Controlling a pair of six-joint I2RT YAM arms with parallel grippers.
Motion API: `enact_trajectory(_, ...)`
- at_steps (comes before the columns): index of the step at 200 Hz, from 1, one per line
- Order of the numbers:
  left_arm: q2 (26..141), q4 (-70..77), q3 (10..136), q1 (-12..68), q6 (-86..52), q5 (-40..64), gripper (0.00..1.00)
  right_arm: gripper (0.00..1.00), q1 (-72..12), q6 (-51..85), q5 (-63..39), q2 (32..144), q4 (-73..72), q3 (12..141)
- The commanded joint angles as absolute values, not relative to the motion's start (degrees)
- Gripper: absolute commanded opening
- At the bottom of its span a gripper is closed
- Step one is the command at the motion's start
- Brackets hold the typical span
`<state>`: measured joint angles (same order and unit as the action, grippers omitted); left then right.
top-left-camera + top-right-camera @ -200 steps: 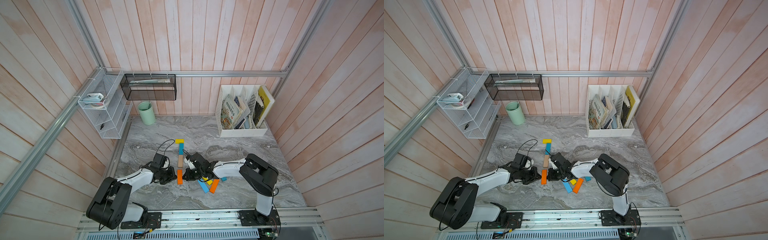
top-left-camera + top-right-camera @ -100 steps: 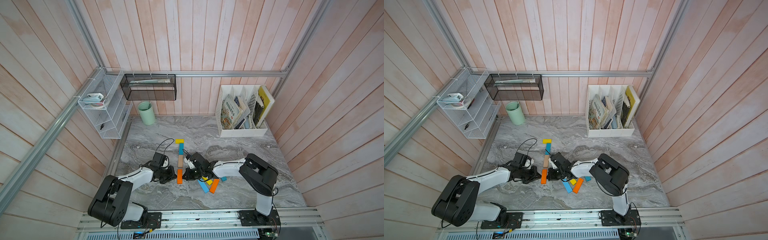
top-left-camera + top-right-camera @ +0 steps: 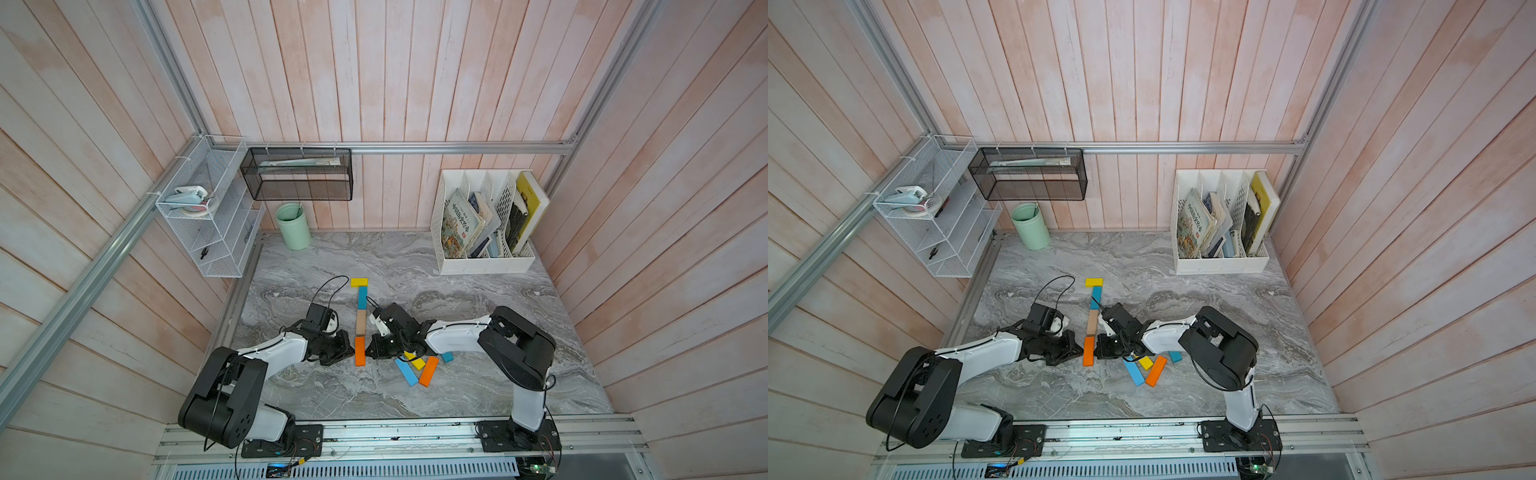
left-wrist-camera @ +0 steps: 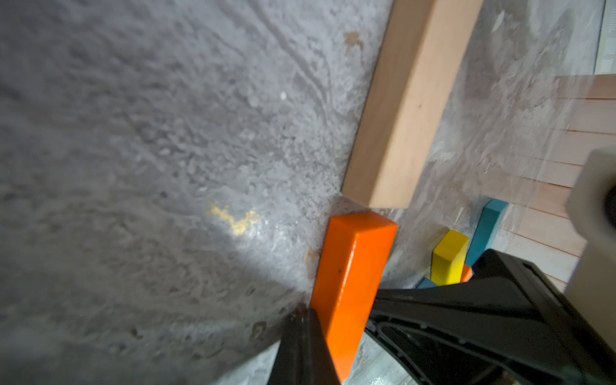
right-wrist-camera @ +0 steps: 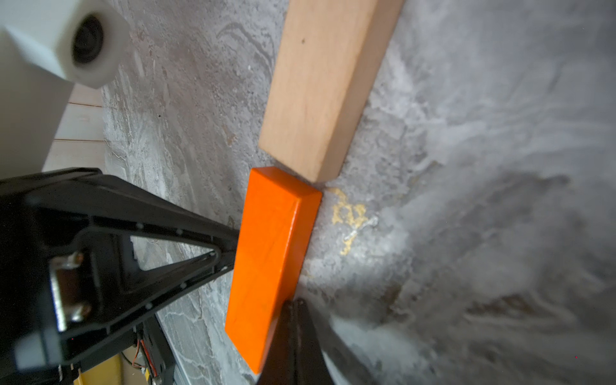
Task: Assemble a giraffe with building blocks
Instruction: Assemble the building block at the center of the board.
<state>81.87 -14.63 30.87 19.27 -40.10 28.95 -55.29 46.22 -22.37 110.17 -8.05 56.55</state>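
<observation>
1. Your left gripper (image 3: 351, 353) is clenched, empty, with its tip against one long side of the orange block (image 3: 360, 351).
2. Your right gripper (image 3: 369, 352) is clenched too, touching the opposite side.
3. That block lies flat, its end just beside the tan block (image 3: 360, 322); four loose blocks (image 3: 428, 371) lie near.

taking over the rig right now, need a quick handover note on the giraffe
Tools: left tool shut, empty, tip against one long side of the orange neck block; right tool shut, empty, against the opposite side.
Done: yellow head, teal neck block, tan block and the orange one lie in a line; the orange looks slightly askew.
Left: square it up, then build body and legs from the pile by the right tool: light blue block, loose yellow, loose orange, loose teal.
</observation>
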Motion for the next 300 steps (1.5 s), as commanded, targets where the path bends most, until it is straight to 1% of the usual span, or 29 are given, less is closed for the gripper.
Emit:
enact_trajectory(1, 83.4, -15.0, 31.3, 19.0, -39.0, 28.4, 0.0, 0.0, -55.2, 45.3, -22.8, 112.1, -8.2, 57.9)
enact_trajectory(139, 83.6, -15.3, 31.5, 18.3, -38.9, 28.3, 0.0, 0.0, -55.3, 45.5, -21.6, 111.2, -8.1, 57.3)
enact_trajectory(148, 83.6, -15.3, 31.5, 18.2, -38.9, 28.3, 0.05, 0.0, -55.2, 45.4, -21.4, 111.0, -8.0, 57.2)
enact_trajectory(161, 83.6, -15.2, 31.8, 18.2, -38.8, 28.3, 0.08, 0.0, -55.2, 45.4, -21.1, 110.7, -7.8, 56.9)
enact_trajectory(180, 83.9, -15.5, 32.0, 18.0, -38.6, 28.2, 0.13, 0.0, -55.2, 45.3, -20.2, 110.0, -7.5, 56.5)
enact_trajectory(185, 84.0, -15.4, 32.1, 18.0, -38.6, 27.9, 0.16, 0.0, -55.2, 45.3, -19.8, 109.8, -7.3, 56.5)
enact_trajectory(194, 84.1, -15.8, 32.1, 17.8, -38.4, 27.4, 0.24, 0.0, -55.2, 44.9, -18.8, 109.2, -6.6, 56.3)
enact_trajectory(233, 80.4, -17.3, 30.8, 14.2, -37.9, 26.2, 0.25, 0.0, -55.2, 43.4, -8.5, 102.4, -1.4, 54.4)
enact_trajectory(262, 76.2, -21.2, 31.9, 13.5, -37.4, 25.5, 0.26, 0.0, -55.3, 41.8, -2.5, 96.0, 4.0, 52.4)
enact_trajectory(281, 74.1, -22.3, 31.8, 13.5, -37.6, 25.7, 0.26, 0.07, -55.2, 41.2, -0.8, 93.6, 7.5, 51.4)
enact_trajectory(300, 72.9, -22.0, 30.9, 13.5, -38.2, 26.3, 0.23, 0.18, -55.0, 40.4, -0.9, 92.5, 9.2, 50.6)
